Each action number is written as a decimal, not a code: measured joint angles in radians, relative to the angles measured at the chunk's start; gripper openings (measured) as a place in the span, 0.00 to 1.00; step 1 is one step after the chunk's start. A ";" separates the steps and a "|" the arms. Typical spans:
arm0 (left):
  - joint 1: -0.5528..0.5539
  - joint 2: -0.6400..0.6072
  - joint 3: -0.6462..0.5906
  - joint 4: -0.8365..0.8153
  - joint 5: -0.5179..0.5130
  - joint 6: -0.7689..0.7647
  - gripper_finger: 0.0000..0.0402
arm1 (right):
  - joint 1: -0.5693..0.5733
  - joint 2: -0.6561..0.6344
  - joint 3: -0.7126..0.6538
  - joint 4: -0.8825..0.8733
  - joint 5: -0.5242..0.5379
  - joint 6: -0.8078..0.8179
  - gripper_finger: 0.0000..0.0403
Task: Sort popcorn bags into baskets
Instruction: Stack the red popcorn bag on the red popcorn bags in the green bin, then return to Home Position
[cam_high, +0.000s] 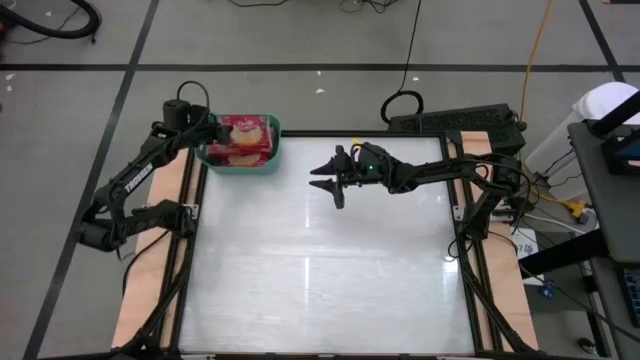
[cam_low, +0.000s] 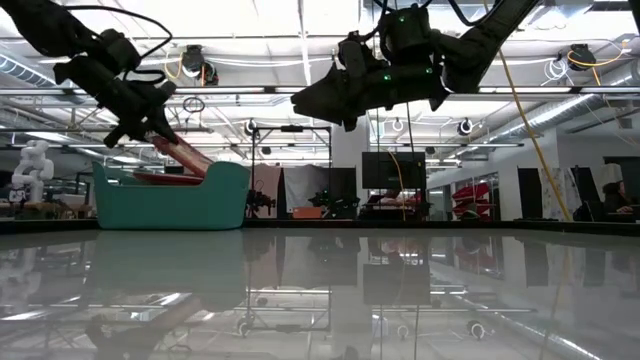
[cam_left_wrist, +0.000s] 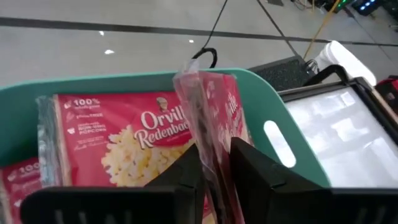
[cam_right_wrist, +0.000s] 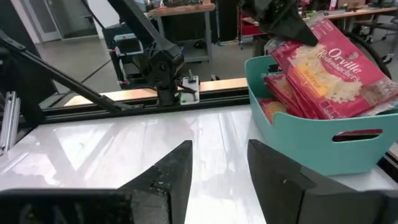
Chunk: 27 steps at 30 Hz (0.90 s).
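The teal basket (cam_high: 243, 168) stands at the table's far left corner and holds several red popcorn packets (cam_left_wrist: 118, 134) lying flat, picture side up. My left gripper (cam_left_wrist: 214, 155) hovers over the basket's left end (cam_low: 170, 200), shut on one more red packet (cam_right_wrist: 329, 68) that slants down into it. My right gripper (cam_high: 328, 182) hangs open in the air above the far middle of the table, its fingers pointing toward the basket (cam_right_wrist: 298, 149) and touching nothing. My left gripper pinches the packet's upper end (cam_left_wrist: 208, 134) between its two fingers, coming from above and slanting down from the table's left. The packet stands edge-on between the fingers. It tilts below them (cam_low: 185, 155), and its lower end rests on the packets in the basket.
The glossy white table top (cam_high: 320, 270) lies bare between the arms and toward the near edge. Black rails and wooden side strips (cam_high: 150, 290) frame it. Cables and equipment (cam_high: 560, 200) sit beyond the right edge.
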 joint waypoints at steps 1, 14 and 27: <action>-0.001 0.000 0.000 0.001 -0.006 0.007 0.19 | 0.000 0.000 0.000 0.000 0.000 0.000 0.36; -0.055 0.001 0.000 0.132 -0.171 0.064 0.48 | 0.017 0.000 0.000 -0.033 0.000 0.019 0.36; -0.294 -0.179 0.021 0.179 -0.184 0.257 0.39 | 0.037 -0.009 -0.001 -0.070 0.000 0.020 0.36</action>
